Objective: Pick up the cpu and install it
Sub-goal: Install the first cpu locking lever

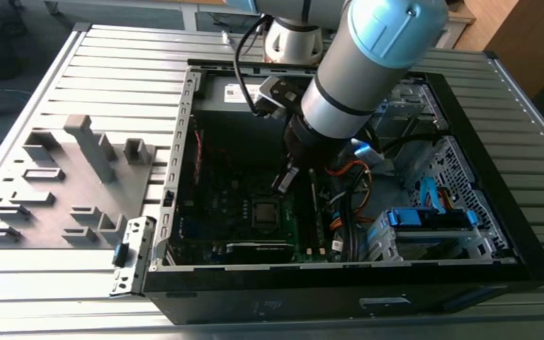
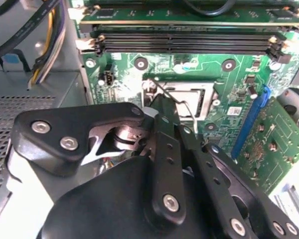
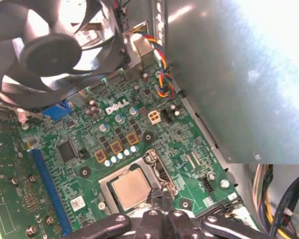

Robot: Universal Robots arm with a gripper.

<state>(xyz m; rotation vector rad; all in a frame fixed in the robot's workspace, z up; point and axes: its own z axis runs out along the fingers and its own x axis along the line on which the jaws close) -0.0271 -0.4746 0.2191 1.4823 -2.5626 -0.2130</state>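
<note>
On the exterior view's left a grey fixture tray (image 1: 59, 184) with upright blocks and shallow pockets lies flat on the slatted metal counter (image 1: 121, 64), well apart from the work. Just beside it stands the open computer case (image 1: 348, 280), and the arm reaches down into its middle, over the green motherboard (image 1: 253, 219).

In the first wrist view the cpu (image 3: 131, 188) sits flat inside the square frame of the socket (image 3: 105, 183), its pale metal top facing up and its edges lying square to the frame. By the look of it the chip has already been carried over and seated, so the picking-up part of the task appears done.

The tool (image 3: 160, 197) is down at the socket's edge, right beside the chip. Its two dark fingers (image 2: 165, 144) come together to a narrow point with no visible gap, and nothing is seen between them; I judge it clenched and empty, not gripping the chip. In the second wrist view the tips rest by the thin wire retention lever (image 2: 182, 102), which stands slanted across the socket corner. Whether they touch the wire I cannot tell.

What seems left is locking the socket; from these views I cannot say if it is latched.

Further toward the exterior view's right lie bundled cables (image 1: 348, 202) and a drive cage with blue clips (image 1: 428, 219).
</note>
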